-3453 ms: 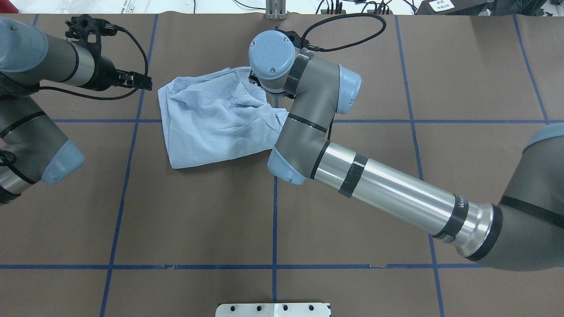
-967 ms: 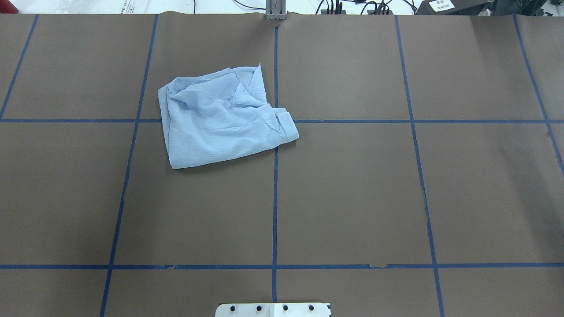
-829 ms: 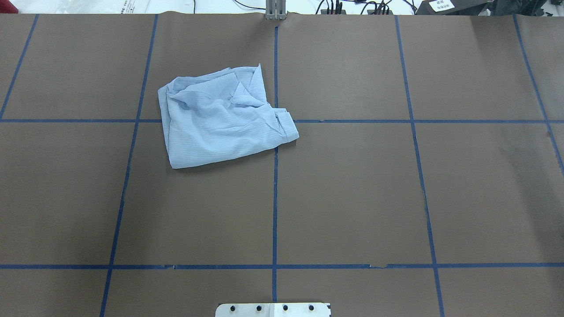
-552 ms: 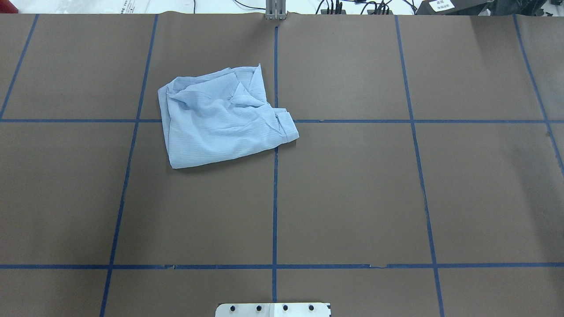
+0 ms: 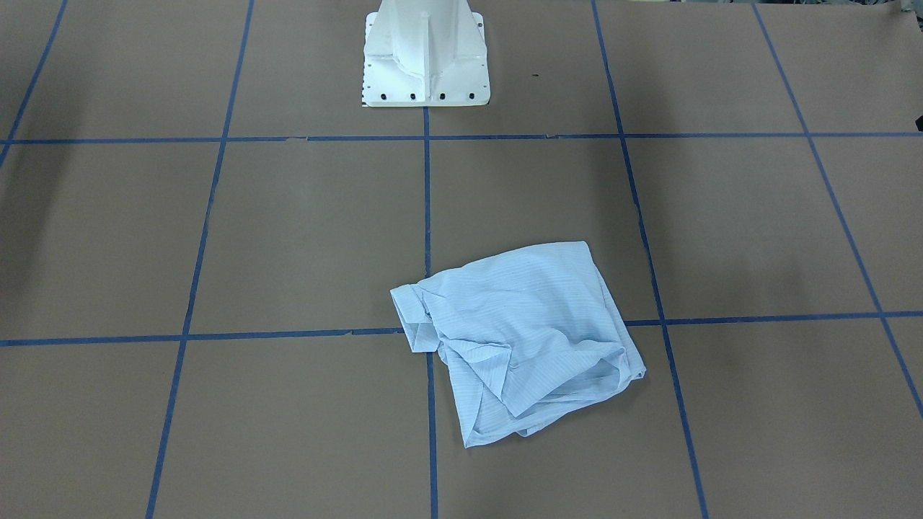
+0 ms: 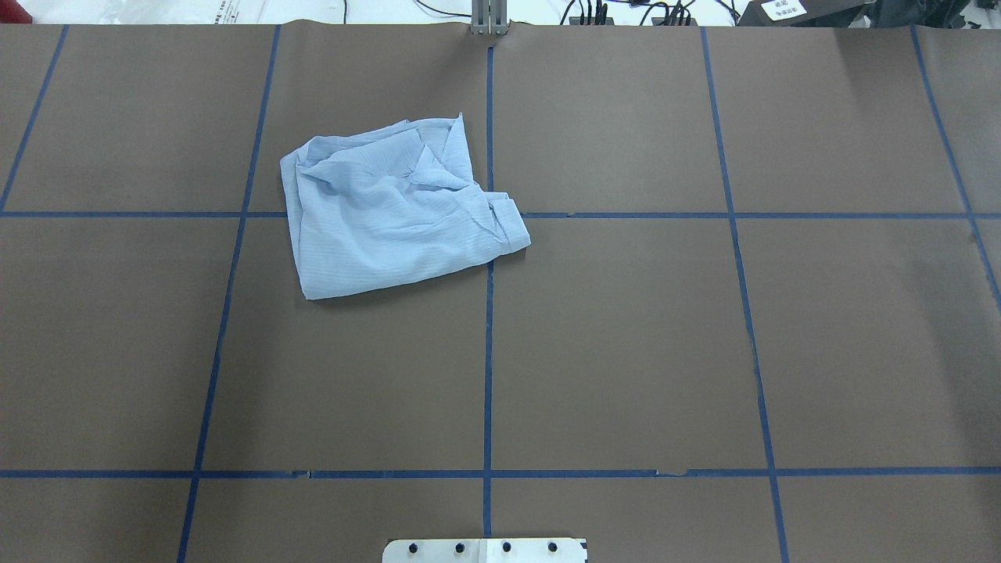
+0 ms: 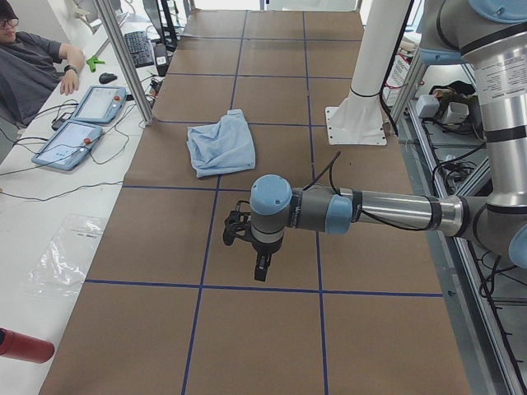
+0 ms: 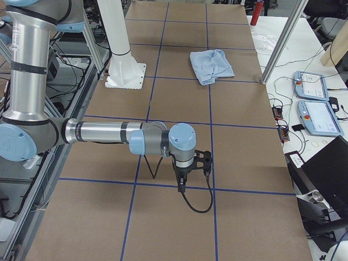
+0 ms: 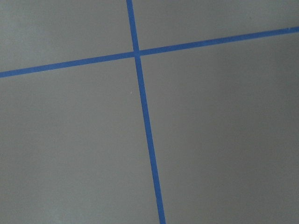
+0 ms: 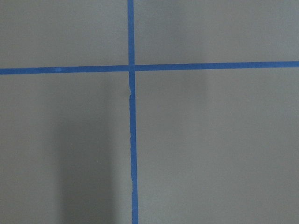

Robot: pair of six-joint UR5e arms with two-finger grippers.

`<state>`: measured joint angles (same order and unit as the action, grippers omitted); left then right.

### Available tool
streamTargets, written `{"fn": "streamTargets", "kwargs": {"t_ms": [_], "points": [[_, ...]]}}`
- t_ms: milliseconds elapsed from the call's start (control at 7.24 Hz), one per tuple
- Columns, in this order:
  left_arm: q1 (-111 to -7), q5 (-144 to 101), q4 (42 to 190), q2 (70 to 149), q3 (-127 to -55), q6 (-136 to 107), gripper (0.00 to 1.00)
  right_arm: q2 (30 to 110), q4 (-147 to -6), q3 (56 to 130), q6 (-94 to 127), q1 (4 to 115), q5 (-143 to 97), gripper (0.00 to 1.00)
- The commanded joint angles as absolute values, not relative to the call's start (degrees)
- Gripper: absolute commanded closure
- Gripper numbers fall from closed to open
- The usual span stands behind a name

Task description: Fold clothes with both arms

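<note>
Shirt [image 6: 391, 223] lies loosely folded; left claw [image 7: 260, 273], right claw [image 8: 181, 186]: cannot tell if closed.

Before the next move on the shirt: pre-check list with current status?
1. Shirt free of both grippers: ok. It lies alone on the table, with both arms off to the sides.
2. Fold tidy: not ok. It is rumpled, the layers are uneven and a cuff sticks out.
3. Left gripper open: cannot tell. It shows only in a side view, pointing down.
4. Right gripper open: cannot tell, for the same reason.
5. Operator off the table: ok. He sits at the side bench.
</note>
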<state>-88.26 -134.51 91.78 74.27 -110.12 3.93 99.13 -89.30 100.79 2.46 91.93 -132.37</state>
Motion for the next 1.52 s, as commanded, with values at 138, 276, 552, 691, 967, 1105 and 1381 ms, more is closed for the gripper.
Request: {"fn": "streamTargets", "kwargs": {"t_ms": [138, 276, 552, 691, 967, 1105, 1381], "points": [[-88.42, -134.56, 91.58, 74.62, -110.3, 4.65, 0.0, 99.05, -89.21, 100.72, 2.46, 91.93, -132.01, 0.0], [-88.24, -134.3, 91.58, 74.97, -109.43, 4.4, 0.0, 99.05, -89.21, 100.72, 2.46, 91.93, -131.92, 0.0], [-88.33, -134.21, 91.67, 74.88, -109.25, 4.39, 0.0, 99.05, -89.21, 100.64, 2.46, 91.93, -131.92, 0.0], [-88.33, -134.21, 91.67, 74.88, -109.25, 4.39, 0.0, 99.05, -89.3, 100.63, 2.46, 91.93, -131.92, 0.0], [-88.33, -134.21, 91.67, 74.71, -109.34, 4.31, 0.0, 99.14, -89.3, 100.55, 2.46, 91.93, -131.84, 0.0], [-88.33, -134.21, 91.67, 74.71, -109.34, 4.31, 0.0, 99.14, -89.3, 100.46, 2.46, 91.93, -131.84, 0.0], [-88.33, -134.12, 91.58, 74.36, -108.81, 4.22, 0.0, 99.14, -89.3, 100.2, 2.9, 91.85, -131.92, 0.0]]}}
